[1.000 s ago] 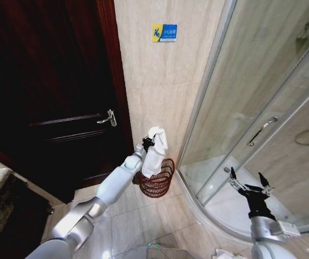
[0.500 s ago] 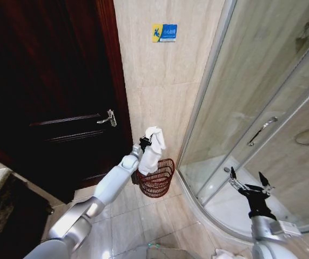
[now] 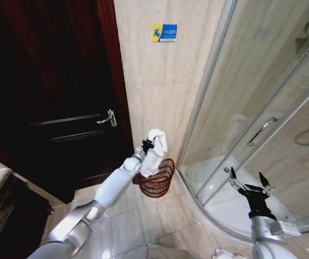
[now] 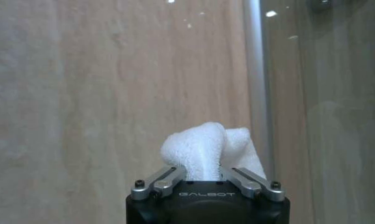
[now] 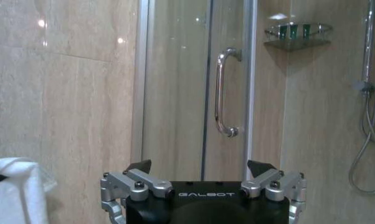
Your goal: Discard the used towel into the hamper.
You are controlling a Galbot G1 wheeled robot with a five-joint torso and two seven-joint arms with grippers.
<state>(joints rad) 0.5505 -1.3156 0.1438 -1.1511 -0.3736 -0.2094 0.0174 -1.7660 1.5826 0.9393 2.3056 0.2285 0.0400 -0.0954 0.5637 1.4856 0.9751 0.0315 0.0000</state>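
My left gripper (image 3: 148, 144) is shut on a white towel (image 3: 154, 152) that hangs down from it. The towel's lower end dangles just above the rim of the hamper (image 3: 159, 180), a round dark reddish-brown open-weave basket standing on the floor against the wall. From the left wrist, the towel (image 4: 207, 151) bunches up between the left gripper (image 4: 204, 173) fingers, with the beige wall behind. My right gripper (image 3: 250, 185) is held idle at the lower right in front of the shower glass, its fingers spread open. The right gripper (image 5: 200, 166) shows nothing between its fingers.
A dark wooden door (image 3: 52, 91) with a lever handle (image 3: 109, 117) stands left of the hamper. A curved glass shower enclosure (image 3: 262, 108) with its raised base fills the right. The tiled floor (image 3: 143, 221) lies in front of the hamper.
The left gripper with the towel shifted slightly left and up half a second ago, then came back right and down over the hamper. The right arm has stayed still.
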